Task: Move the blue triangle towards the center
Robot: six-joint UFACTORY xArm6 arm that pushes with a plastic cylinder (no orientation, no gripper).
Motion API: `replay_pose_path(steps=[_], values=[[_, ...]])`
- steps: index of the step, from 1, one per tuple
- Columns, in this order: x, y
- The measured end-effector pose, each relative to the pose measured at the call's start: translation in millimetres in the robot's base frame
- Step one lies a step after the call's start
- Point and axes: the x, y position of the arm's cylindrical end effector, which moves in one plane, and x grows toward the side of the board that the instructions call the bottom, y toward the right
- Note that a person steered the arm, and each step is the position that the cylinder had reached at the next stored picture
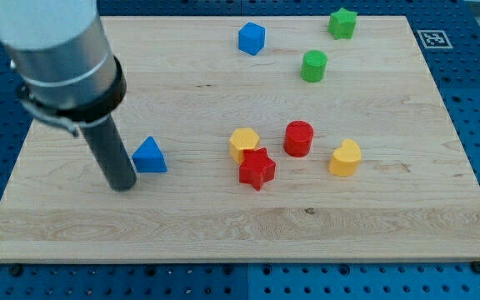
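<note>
The blue triangle [149, 156] lies on the wooden board [223, 225], left of the middle. My tip [123, 187] rests on the board just to the triangle's left and a little toward the view's bottom, close to it; I cannot tell whether it touches. The rod rises from there up to the grey arm body at the view's top left.
A yellow hexagon-like block [244, 143], a red star [257, 168], a red cylinder [298, 138] and a yellow block [346, 157] sit near the middle. A blue hexagon-like block [252, 38], a green cylinder [313, 66] and a green star [342, 22] lie at the top.
</note>
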Motion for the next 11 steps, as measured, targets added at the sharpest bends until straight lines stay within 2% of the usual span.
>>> replay_pose_path(steps=[1, 3, 5, 8, 10, 11], values=[[16.3, 12.5], [6.5, 56.4], [-26.6, 32.2], [-34.2, 13.8], [-93.1, -3.7], [-98.3, 7.6]])
